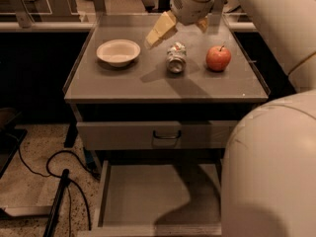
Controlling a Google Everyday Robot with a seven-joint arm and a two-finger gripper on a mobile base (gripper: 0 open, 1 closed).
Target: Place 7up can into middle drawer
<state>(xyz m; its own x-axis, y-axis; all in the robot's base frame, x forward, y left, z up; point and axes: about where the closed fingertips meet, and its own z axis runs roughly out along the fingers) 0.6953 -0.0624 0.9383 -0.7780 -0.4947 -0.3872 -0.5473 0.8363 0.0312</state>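
The 7up can (pixel 176 58), silvery and crinkled, lies on its side on the cabinet top between the bowl and the apple. My gripper (pixel 181 27) hovers just above and behind the can, open and empty. Its pale left finger (pixel 160 29) points down-left, and the other finger is to the can's upper right. The middle drawer (pixel 143 196) is pulled out low at the front, and its flat grey floor is bare apart from the arm's shadow.
A white bowl (pixel 118 52) sits left of the can and a red apple (pixel 218 58) right of it. A closed drawer front with a dark handle (pixel 165 134) sits above the open drawer. My arm's bulk (pixel 269 172) fills the right side. Cables (pixel 49 169) lie on the floor at left.
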